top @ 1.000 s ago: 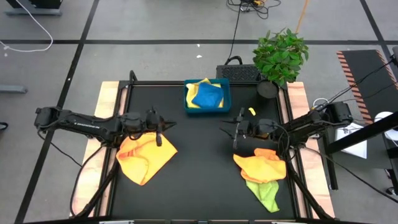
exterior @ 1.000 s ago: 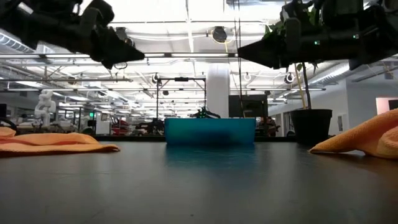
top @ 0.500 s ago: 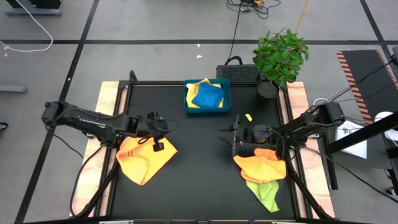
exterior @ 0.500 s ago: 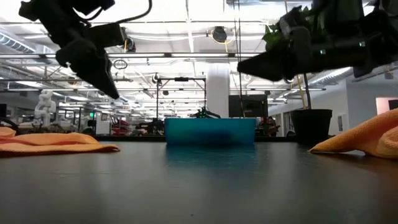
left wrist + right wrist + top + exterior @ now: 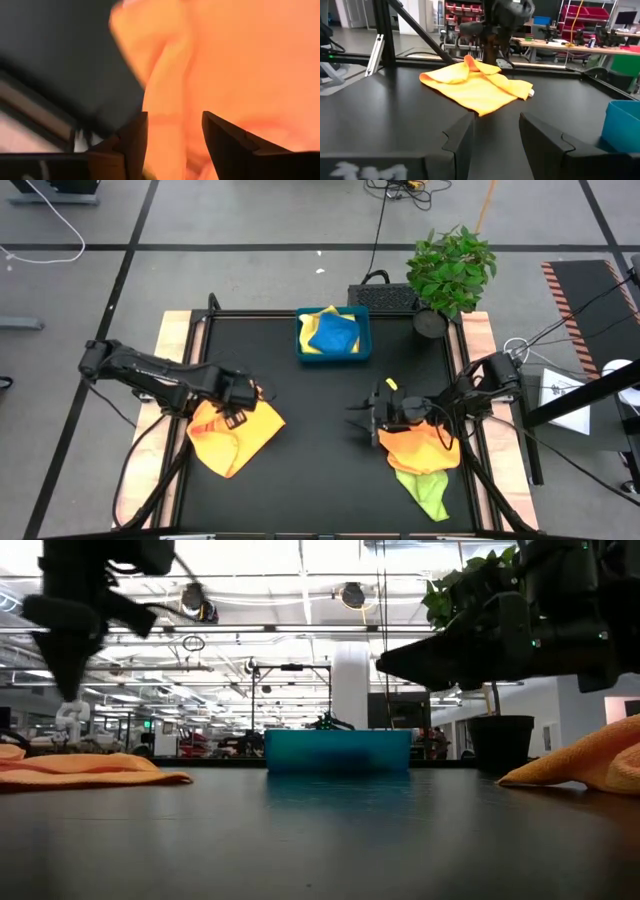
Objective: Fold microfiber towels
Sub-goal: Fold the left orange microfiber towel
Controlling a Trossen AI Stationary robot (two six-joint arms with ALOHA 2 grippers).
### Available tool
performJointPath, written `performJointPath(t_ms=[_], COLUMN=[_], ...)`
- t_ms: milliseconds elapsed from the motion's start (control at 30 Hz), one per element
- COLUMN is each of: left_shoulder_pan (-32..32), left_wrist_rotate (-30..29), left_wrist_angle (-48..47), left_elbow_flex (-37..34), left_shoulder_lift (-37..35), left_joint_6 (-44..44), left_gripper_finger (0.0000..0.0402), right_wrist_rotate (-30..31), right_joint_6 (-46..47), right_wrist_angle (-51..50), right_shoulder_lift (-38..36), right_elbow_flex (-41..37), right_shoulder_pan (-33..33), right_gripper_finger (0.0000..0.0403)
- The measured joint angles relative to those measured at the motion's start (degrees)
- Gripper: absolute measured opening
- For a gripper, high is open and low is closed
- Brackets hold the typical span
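An orange-yellow towel (image 5: pixel 235 435) lies crumpled on the table's left; it also shows in the low view (image 5: pixel 85 770) and the right wrist view (image 5: pixel 475 87). My left gripper (image 5: pixel 238 402) hangs open above its far edge, pointing down, fingers clear of the cloth (image 5: pixel 240 60). A second orange-yellow towel (image 5: pixel 420 445) lies at the right, partly on a lime green towel (image 5: pixel 428 492). My right gripper (image 5: pixel 358 420) is open and empty, level, pointing toward the table's left, just left of that towel. A blue towel (image 5: pixel 335 332) and a pale yellow one (image 5: pixel 312 340) lie in the blue tray (image 5: pixel 366 330).
The blue tray stands at the table's far middle and shows in the low view (image 5: pixel 338 750). A potted plant (image 5: pixel 450 270) stands at the far right corner. Bare black table (image 5: pixel 320 460) lies between the two towel piles.
My left gripper has tipped from pointing level toward the right to pointing straight down, and has moved a little toward the near edge, over the left orange towel. My right gripper has moved toward the near edge and a little left, staying level. The towels have not moved.
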Motion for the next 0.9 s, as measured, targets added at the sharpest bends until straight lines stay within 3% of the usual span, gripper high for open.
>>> performJointPath(t_ms=[133,267,467,700,900], left_shoulder_pan=[-3.7,-7.2,-9.5,-9.7,-9.3], left_wrist_rotate=[4.1,4.6,3.2,2.7,2.4], left_wrist_angle=[-0.7,-0.2,1.4,1.1,0.7], left_elbow_flex=[-1.4,-1.8,-1.7,-1.7,-3.3], left_shoulder_lift=[3.3,6.8,12.5,17.5,17.6], left_joint_6=[-5.8,-9.8,-15.2,-20.6,-22.0], left_gripper_finger=[0.0156,0.0137,0.0134,0.0134,0.0134], right_wrist_rotate=[0.0,-1.4,-5.8,-5.8,-5.8], right_joint_6=[-1.6,-3.7,-4.1,-5.7,-5.8], right_wrist_angle=[-0.2,-1.0,-1.0,-0.7,-0.7], right_shoulder_lift=[0.0,0.0,0.0,0.0,0.0], right_elbow_flex=[1.4,2.6,3.2,3.2,3.2], right_shoulder_pan=[0.7,1.5,1.5,1.4,1.4], right_gripper_finger=[0.0148,0.0148,0.0148,0.0148,0.0148])
